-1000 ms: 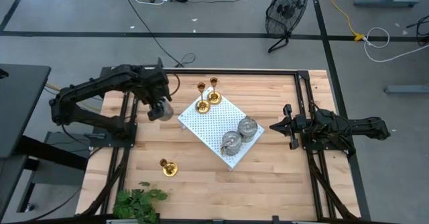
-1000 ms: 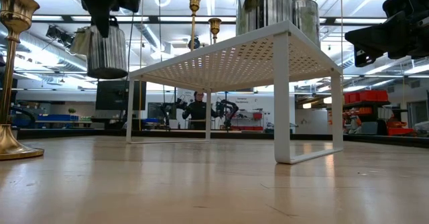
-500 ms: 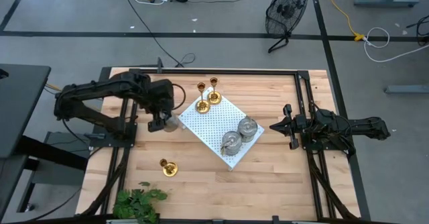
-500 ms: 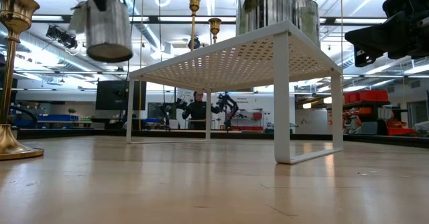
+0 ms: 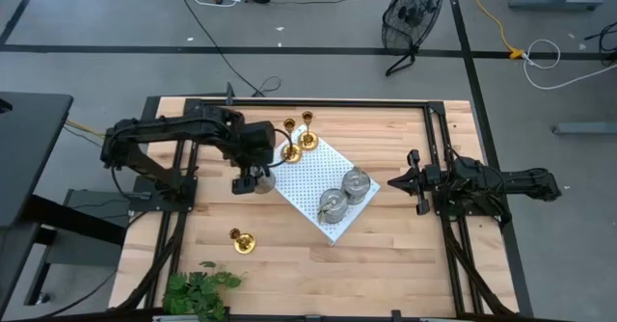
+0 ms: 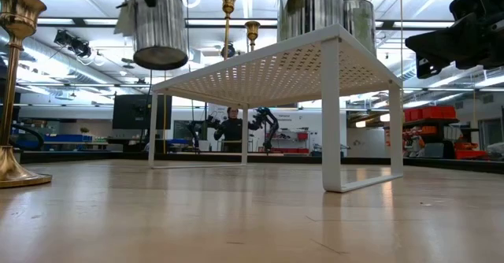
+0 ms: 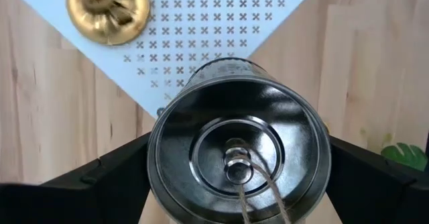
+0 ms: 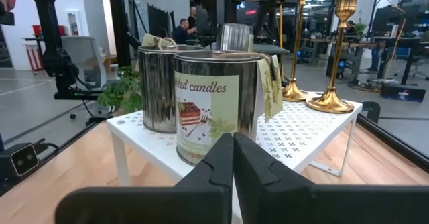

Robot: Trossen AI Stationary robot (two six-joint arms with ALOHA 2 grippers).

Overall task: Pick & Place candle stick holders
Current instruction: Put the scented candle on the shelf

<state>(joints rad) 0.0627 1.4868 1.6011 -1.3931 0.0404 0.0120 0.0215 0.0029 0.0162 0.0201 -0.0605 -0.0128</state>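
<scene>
Silver-grey candle tin (image 5: pixel 261 178): clamped in the left gripper (image 5: pixel 253 179), held in the air just off the white perforated board's (image 5: pixel 308 173) left corner. Two silver tins (image 5: pixel 344 195) and two brass holders (image 5: pixel 299 135) stand on the board; one brass holder (image 5: pixel 240 240) stands near the tabletop's front-left. Right gripper (image 5: pixel 395 181): fingers pressed together, empty, at the right edge.

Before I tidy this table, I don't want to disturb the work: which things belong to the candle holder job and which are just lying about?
Job:
- silver tin held by left gripper
- two silver tins on white board
- two brass holders on the board
- brass holder on table

Lying about:
- green plant
- floor fan
</scene>
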